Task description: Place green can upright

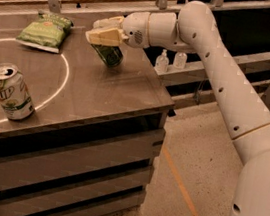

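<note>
My gripper (104, 30) is over the back right part of the table, shut on the green can (107, 54). The can is dark green and hangs tilted below the cream-coloured fingers (104, 37), its lower end close above or just touching the tabletop; I cannot tell which. Its top is hidden by the fingers. The white arm (217, 66) reaches in from the right.
A white-and-green 7UP can (11, 92) stands upright at the table's front left. A light-green chip bag (44, 31) lies at the back left. A white circle line (64, 76) marks the tabletop. The table's right edge (163, 101) is near. Two small bottles (170, 60) stand behind on a shelf.
</note>
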### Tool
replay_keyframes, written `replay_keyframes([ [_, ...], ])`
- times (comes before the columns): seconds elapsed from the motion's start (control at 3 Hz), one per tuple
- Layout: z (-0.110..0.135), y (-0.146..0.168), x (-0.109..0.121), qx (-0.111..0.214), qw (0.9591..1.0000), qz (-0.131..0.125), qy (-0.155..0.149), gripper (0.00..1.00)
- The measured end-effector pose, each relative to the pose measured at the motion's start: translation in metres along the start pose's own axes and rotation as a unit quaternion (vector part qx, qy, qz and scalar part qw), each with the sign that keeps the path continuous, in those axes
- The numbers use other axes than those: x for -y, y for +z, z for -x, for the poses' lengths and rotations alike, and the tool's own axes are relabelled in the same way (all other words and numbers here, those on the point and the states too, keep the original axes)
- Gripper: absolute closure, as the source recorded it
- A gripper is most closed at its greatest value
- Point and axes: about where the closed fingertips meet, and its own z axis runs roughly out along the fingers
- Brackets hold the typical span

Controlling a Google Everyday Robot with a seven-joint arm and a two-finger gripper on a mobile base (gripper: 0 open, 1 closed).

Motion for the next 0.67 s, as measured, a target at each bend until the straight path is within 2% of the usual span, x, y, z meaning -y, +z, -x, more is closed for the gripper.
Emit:
replay_keyframes([
  [0.33, 0.017, -0.004, 0.008, 0.044, 0.9989, -0.009, 0.010, 1.00],
  [0.67, 0.043, -0.010, 0.014, 0.114, 0.9926, -0.017, 0.038, 1.00],
])
